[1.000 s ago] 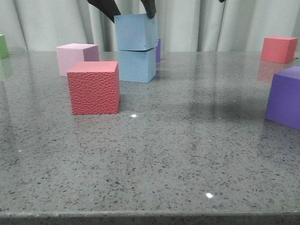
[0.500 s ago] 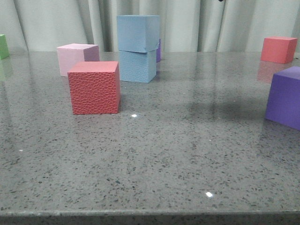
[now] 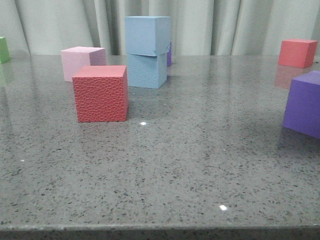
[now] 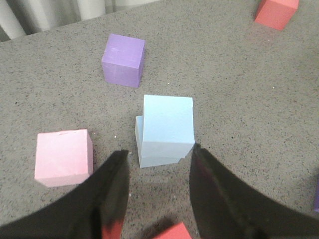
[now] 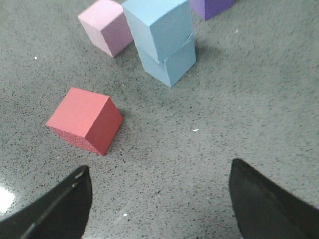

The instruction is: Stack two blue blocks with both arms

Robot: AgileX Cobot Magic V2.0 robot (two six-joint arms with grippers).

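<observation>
Two pale blue blocks stand stacked at the back of the table: the smoother blue block [image 3: 146, 35] rests on the pebbly blue block [image 3: 146, 70], turned slightly off square. The left wrist view looks down on the upper block [image 4: 167, 119] with the lower block's edge [image 4: 139, 132] showing beneath. My left gripper [image 4: 159, 154] is open, high above and just short of the stack, holding nothing. My right gripper [image 5: 160, 174] is open wide over bare table, well away from the stack [image 5: 159, 22]. Neither gripper appears in the front view.
A red pebbly cube [image 3: 100, 93] and a pink cube [image 3: 81, 61] sit left of the stack. A purple cube [image 4: 123, 59] lies behind it. Another purple cube [image 3: 305, 103] and a red cube [image 3: 297, 52] are at the right, a green cube [image 3: 3, 49] at the far left.
A few seconds ago the left gripper's fingers were around the top blue block; they have lifted out of the front view, leaving the block on the stack. The blocks have not moved.
</observation>
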